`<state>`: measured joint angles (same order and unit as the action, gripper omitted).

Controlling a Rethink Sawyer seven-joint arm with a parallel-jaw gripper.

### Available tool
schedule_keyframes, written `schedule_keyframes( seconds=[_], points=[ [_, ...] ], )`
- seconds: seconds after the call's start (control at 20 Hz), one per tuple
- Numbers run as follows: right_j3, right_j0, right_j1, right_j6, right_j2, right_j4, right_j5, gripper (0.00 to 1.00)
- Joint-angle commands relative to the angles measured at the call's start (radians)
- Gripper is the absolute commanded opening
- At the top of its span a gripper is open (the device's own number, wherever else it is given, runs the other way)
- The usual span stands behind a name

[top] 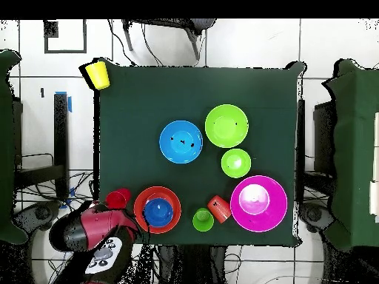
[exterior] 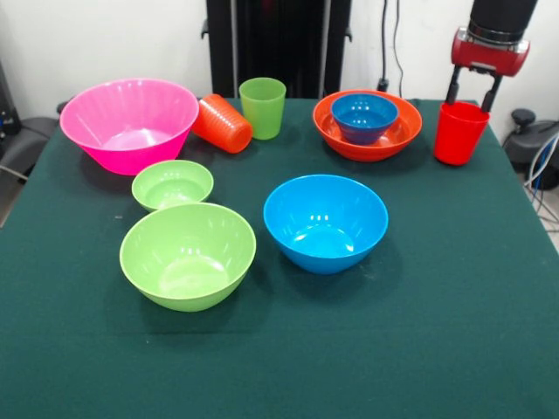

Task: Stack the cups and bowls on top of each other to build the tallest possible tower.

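My gripper (exterior: 472, 96) hangs open just above the rim of the upright red cup (exterior: 460, 135) at the table's right edge; it is not gripping the cup. Beside the cup, the small dark blue bowl (exterior: 364, 116) sits inside the wide orange bowl (exterior: 345, 140). An orange cup (exterior: 223, 123) lies on its side between the pink bowl (exterior: 129, 122) and the upright light green cup (exterior: 262, 106). The small green bowl (exterior: 172, 183), large green bowl (exterior: 188, 255) and large blue bowl (exterior: 326, 223) stand apart mid-table. A yellow cup (top: 97, 74) is at a table corner.
The green cloth table (exterior: 437, 332) ends close to the right of the red cup. In the overhead view the arm (top: 92, 229) reaches in beside the red cup (top: 117, 198) and the orange bowl (top: 141, 198). Cables and chairs surround the table.
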<state>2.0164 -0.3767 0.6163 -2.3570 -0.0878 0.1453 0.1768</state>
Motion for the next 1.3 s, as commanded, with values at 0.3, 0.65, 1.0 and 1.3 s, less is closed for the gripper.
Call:
schedule_keyframes(
  seconds=[0.3,0.65,1.0,1.3],
  points=[
    [-0.055,0.011,-0.145,-0.151,0.064,0.037,-0.094,1.00],
    [-0.048,0.007,-0.123,-0.156,0.069,0.047,-0.077,1.00],
    [-0.018,0.020,-0.081,-0.155,0.090,0.048,-0.065,1.00],
    [0.014,0.040,-0.018,-0.153,0.117,0.054,-0.027,1.00]
  ],
)
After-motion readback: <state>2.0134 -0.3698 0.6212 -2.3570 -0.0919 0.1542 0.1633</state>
